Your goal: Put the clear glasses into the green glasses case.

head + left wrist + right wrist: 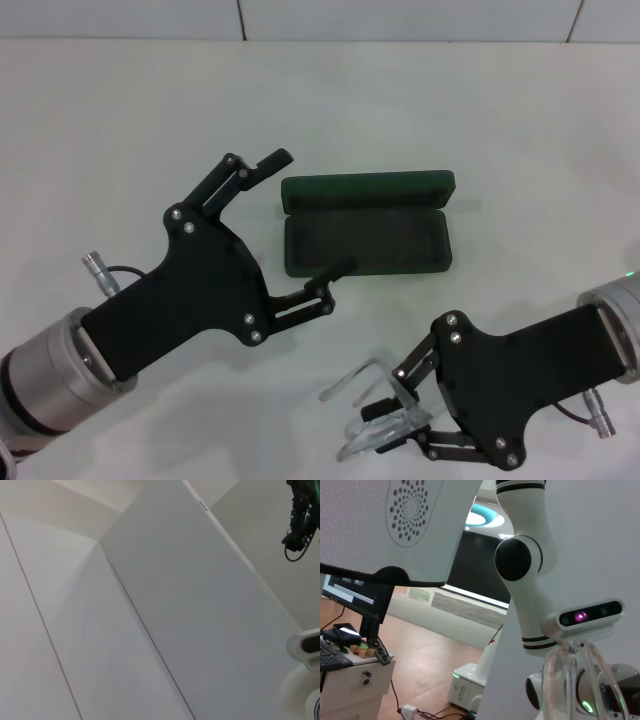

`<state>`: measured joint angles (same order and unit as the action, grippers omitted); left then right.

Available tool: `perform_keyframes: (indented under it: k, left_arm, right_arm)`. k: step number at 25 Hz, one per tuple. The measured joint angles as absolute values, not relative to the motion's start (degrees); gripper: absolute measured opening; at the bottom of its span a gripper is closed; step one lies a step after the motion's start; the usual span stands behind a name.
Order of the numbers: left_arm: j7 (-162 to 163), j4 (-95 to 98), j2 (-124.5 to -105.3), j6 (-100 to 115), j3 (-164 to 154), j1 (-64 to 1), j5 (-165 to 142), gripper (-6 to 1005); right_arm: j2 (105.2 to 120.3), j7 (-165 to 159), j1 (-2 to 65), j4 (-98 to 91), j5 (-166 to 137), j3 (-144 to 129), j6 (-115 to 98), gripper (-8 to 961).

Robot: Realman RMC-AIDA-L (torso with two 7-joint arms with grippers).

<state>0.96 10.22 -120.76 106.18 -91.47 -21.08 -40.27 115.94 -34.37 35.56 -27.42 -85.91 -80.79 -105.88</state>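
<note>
Pinching the clear glasses (372, 420) well above the desk (120, 120), right hand (392, 428) sits well in front of the open green glasses case (366, 223). Left hand (305, 225) spread at the case's left end. Risk: slick, thin frame twisting loose in transit, or temples catching the case rim.

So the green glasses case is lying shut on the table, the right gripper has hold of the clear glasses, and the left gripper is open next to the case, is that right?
Not quite. The green glasses case lies open, lid raised and empty, as the head view shows. The rest holds: the right gripper grips the clear glasses, and the left gripper is open beside the case.
</note>
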Motion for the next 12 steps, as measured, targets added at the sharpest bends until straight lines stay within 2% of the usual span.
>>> perform_keyframes:
  k: [12]
  left_arm:
    - [1.0,10.5,-120.76,106.0,-93.8,-22.3,-40.4,875]
  right_arm:
    - [116.22,-35.0,37.1,-27.3,-83.1,-81.1,-101.7,126]
